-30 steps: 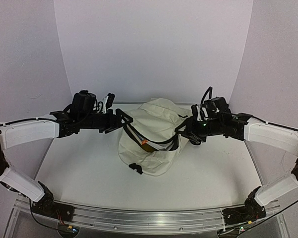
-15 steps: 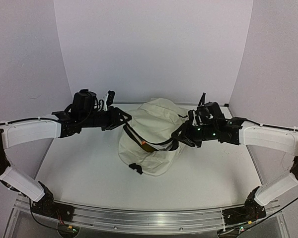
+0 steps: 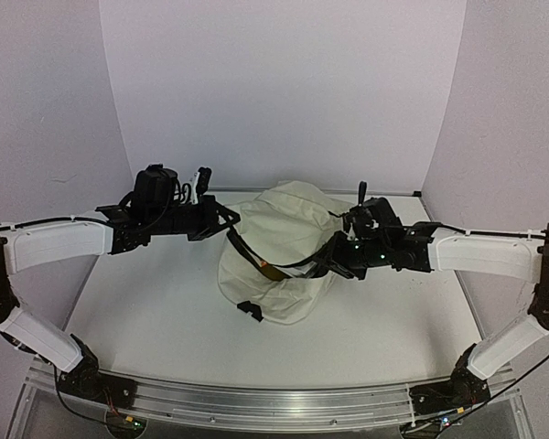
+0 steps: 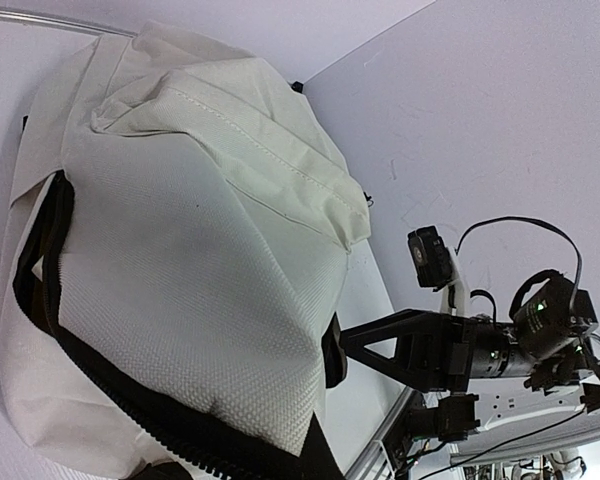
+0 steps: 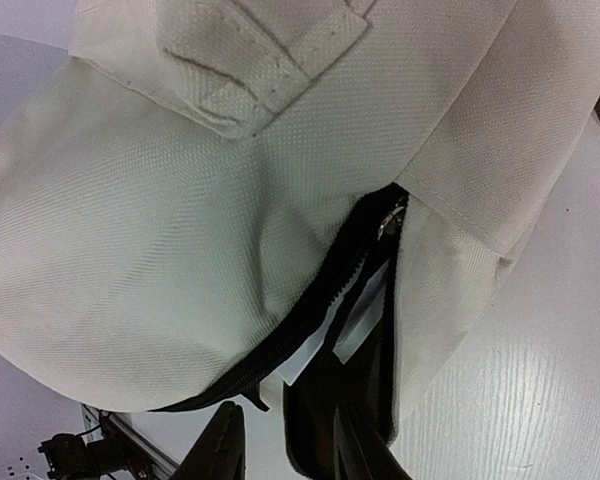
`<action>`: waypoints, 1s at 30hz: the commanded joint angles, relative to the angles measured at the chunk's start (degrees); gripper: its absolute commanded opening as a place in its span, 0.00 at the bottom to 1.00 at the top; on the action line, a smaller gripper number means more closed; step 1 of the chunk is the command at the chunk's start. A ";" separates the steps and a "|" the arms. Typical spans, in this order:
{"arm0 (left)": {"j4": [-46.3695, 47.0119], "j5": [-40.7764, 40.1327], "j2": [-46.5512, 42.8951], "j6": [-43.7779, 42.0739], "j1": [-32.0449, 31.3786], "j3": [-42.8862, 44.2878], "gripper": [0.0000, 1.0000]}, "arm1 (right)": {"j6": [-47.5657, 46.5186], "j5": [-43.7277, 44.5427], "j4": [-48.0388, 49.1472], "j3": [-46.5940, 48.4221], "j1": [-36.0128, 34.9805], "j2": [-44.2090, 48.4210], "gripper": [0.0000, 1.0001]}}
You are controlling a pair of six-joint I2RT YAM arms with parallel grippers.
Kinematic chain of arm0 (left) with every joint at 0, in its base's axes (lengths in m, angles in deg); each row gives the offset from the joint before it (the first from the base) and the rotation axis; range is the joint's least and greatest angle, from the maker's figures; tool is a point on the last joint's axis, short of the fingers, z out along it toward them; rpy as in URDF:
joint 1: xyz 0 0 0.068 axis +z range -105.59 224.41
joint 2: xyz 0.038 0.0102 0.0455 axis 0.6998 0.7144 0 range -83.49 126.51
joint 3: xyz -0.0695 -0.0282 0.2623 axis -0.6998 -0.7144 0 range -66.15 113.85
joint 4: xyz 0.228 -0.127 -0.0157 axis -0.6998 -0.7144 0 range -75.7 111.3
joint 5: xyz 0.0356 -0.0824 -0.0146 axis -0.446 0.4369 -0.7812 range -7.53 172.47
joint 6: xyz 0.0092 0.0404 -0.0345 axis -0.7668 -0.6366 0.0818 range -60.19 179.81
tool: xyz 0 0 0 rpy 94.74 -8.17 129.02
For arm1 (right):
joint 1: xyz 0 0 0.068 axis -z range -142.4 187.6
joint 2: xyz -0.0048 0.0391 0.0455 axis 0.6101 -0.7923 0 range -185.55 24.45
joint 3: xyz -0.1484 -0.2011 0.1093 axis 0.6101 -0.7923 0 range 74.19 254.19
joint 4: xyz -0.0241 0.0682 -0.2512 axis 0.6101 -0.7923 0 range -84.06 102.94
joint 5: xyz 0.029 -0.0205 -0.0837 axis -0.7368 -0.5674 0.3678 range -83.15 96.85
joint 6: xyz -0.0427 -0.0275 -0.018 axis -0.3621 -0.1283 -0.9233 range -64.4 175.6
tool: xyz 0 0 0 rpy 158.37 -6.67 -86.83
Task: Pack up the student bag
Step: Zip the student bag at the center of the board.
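Starting left of the cream soft fabric student bag (image 3: 288,224): left pincer (image 3: 227,218) tucked up against the bag's upper left edge. It's clamped just about shut.

The bag itself is slumped in a rounded heap about mid-bench, on the white bench (image 3: 146,311), a bit toward the back. Black zipper (image 5: 310,312) partly undone across the front, gaping a little. Small orange bit (image 3: 270,269) peeking out of that gap, and a flat white piece (image 5: 352,322) showing inside it from the right wrist view. Black buckle (image 3: 250,309) down at the bag's near lower edge.

On the bag's right side: right pincer (image 3: 331,265) nosed in at the zipper opening, fingers (image 5: 220,445) spread apart, with the dark edge of the opening sitting between them. Not squeezed on anything as far as visible.
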 commanded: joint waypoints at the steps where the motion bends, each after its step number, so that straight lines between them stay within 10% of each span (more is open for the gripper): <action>1: 3.33 0.49 0.02 -0.22 -0.17 1.23 0.00 | 1.09 3.97 1.87 0.41 -0.61 -1.27 0.28; 19: 3.40 1.76 1.14 0.31 -0.13 1.62 0.00 | 0.00 6.98 2.68 3.10 -0.79 -5.87 0.22; 30: 0.01 1.69 1.53 -1.20 -0.17 2.50 0.11 | -1.79 6.40 2.66 4.22 -0.82 -5.63 0.00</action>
